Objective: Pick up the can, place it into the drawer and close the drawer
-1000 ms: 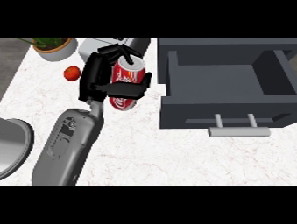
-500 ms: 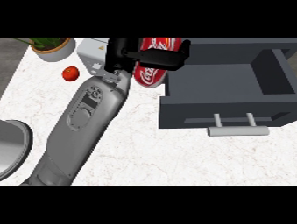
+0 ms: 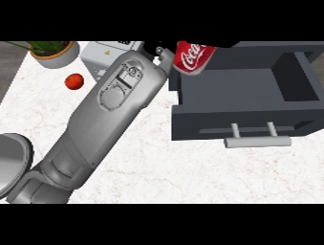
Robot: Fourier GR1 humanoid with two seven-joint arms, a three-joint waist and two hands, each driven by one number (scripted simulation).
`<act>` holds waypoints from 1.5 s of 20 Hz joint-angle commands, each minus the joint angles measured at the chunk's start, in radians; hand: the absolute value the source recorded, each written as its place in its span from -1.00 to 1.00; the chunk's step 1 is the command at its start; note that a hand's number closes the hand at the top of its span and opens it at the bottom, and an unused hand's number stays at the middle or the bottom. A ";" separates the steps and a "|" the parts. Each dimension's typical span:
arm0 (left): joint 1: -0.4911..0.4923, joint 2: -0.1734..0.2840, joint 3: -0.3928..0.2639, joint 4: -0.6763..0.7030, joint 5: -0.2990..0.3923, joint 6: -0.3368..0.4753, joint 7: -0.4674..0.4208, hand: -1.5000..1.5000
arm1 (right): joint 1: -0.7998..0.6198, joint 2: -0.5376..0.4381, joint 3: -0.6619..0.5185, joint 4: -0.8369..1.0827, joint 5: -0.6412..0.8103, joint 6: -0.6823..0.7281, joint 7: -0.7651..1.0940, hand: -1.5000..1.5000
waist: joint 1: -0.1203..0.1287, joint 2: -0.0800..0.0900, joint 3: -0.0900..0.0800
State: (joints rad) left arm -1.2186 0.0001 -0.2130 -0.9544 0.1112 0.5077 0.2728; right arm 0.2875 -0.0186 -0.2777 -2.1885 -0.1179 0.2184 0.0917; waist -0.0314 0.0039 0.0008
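The left hand [image 3: 166, 51], fingers curled round the red can [image 3: 192, 56], holds it above the open drawer's [image 3: 249, 83] back-left corner. A clean placement likely means carrying it further over the cavity before lowering and letting go.

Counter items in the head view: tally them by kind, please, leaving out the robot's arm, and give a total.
Red soda can, held over the drawer's back left corner: 1
Open dark grey drawer with a pale bar handle: 1
Small red round fruit: 1
Potted green plant: 1
Light grey box-shaped appliance, partly hidden: 1
Total: 5
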 commanded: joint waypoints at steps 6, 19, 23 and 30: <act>-0.190 0.000 -0.030 0.264 0.108 0.019 -0.070 1.00 | -0.080 -0.014 0.005 0.028 0.011 -0.024 0.048 -1.00 | -0.007 0.004 0.000; -0.278 0.000 -0.153 0.492 0.276 0.045 -0.173 1.00 | -0.107 -0.007 0.039 0.044 0.056 -0.028 0.041 -1.00 | -0.042 0.014 0.001; -0.255 0.000 -0.228 0.508 0.308 0.092 -0.214 1.00 | -0.134 0.017 0.097 0.068 0.104 -0.061 0.030 -1.00 | -0.057 0.020 0.002; -0.280 0.000 -0.283 0.572 0.334 0.110 -0.262 1.00 | -0.144 -0.045 0.006 0.066 0.015 -0.012 0.049 -1.00 | -0.067 0.021 0.002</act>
State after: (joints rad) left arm -1.4737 0.0000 -0.4843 -0.4347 0.4361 0.6299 0.0433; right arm 0.1568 -0.0393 -0.2489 -2.1206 -0.0760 0.1954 0.1217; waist -0.0967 0.0221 0.0028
